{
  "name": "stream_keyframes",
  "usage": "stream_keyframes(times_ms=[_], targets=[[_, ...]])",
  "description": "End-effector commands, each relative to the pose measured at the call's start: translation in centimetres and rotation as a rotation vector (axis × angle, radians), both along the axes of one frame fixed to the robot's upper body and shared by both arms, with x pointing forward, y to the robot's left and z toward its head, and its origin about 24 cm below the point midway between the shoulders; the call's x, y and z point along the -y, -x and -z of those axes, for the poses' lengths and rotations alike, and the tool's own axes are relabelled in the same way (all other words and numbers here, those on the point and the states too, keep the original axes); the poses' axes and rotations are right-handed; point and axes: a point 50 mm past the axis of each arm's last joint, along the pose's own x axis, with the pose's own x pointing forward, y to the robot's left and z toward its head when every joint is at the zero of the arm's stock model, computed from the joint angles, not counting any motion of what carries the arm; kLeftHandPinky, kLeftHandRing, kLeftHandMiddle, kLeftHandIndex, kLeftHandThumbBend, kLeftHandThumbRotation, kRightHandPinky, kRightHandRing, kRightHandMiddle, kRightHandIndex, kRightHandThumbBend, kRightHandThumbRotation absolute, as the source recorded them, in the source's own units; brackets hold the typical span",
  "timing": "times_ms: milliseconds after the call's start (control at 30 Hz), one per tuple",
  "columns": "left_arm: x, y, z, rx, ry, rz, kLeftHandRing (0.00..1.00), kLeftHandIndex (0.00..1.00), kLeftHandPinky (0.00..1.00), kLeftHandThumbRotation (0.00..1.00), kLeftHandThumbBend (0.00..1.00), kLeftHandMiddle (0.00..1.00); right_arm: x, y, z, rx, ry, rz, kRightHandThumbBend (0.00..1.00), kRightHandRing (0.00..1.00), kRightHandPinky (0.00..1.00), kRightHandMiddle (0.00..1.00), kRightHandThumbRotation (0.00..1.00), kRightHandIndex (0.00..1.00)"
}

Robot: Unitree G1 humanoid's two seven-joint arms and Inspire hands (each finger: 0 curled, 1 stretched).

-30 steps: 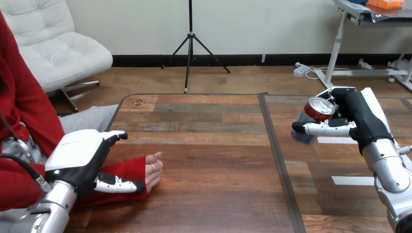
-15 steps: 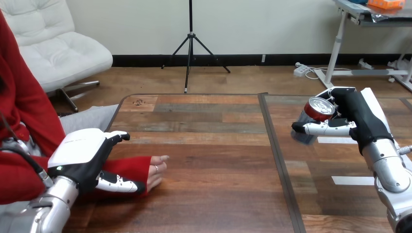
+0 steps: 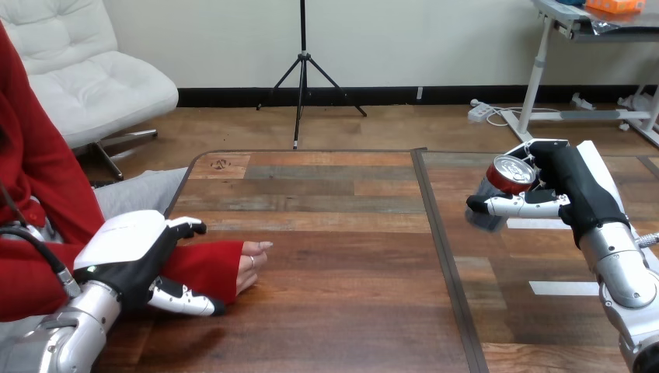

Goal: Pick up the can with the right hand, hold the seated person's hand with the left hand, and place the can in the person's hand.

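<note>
Can [image 3: 509,176] gripped in the right hand [image 3: 571,186]; left hand [image 3: 128,245] open around the person's wrist [image 3: 206,264].
The right hand's fingers and thumb curl round the red can, which tilts at the fingertip end of the hand, silver top showing; whether its base touches the table [image 3: 334,311] cannot be told. The left hand lies over the red-sleeved wrist, fingers bent down its far side, thumb along its near side. The person's hand [image 3: 250,260] rests on the table just past the left hand's fingertips, well apart from the right hand.
</note>
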Motion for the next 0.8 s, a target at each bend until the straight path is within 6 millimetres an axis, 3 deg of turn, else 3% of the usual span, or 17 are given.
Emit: stream_keyframes(times_ms=[0,767], targets=[[0.17,-1.37,-2.58,0.06,-0.015,0.022,0.82,0.83,0.79,0.37,1.0,0.83,-0.37,-1.49,-3.37,0.141,-0.023,-0.008,0.87,0.3,0.26,0.38,0.0,0.44],[0.42,-1.1,-3.36,-0.001,-0.049,0.008,0.84,0.84,0.81,0.27,1.0,0.84,-0.42,-1.58,-3.33,0.136,-0.04,-0.003,0.87,0.31,0.26,0.38,0.0,0.44]])
